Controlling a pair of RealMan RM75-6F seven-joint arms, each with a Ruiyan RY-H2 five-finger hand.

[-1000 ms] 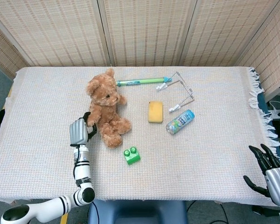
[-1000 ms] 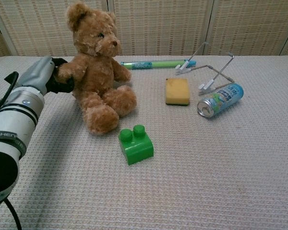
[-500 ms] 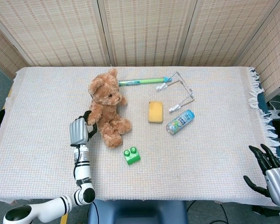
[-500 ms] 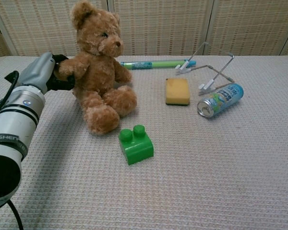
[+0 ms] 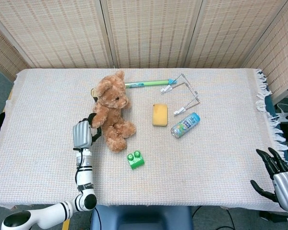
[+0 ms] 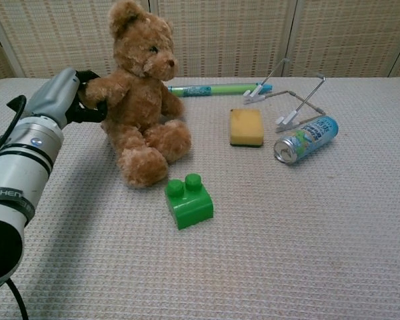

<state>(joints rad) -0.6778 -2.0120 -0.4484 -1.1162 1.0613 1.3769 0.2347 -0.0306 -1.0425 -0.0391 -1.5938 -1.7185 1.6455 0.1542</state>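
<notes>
A: Nearest us, our right hand (image 5: 277, 175) hangs off the table's edge at about four o'clock, fingers spread, holding nothing

B: And our left hand (image 6: 70, 100) sits at nine o'clock, dark fingers curled around the arm of the teddy bear (image 6: 140, 100). We have hold of it

A: The bear sits upright on the cloth-covered table (image 5: 216, 158), left of centre. Just in front of its feet, at six o'clock from it, we see the green block (image 6: 189, 201), near but apart

B: At three o'clock from the bear lies the yellow sponge (image 6: 246, 127), then the can (image 6: 305, 139) on its side

A: Farthest, at twelve o'clock, we see the green pen (image 6: 217, 89) and the wire stand (image 6: 297, 100) beside it
</notes>
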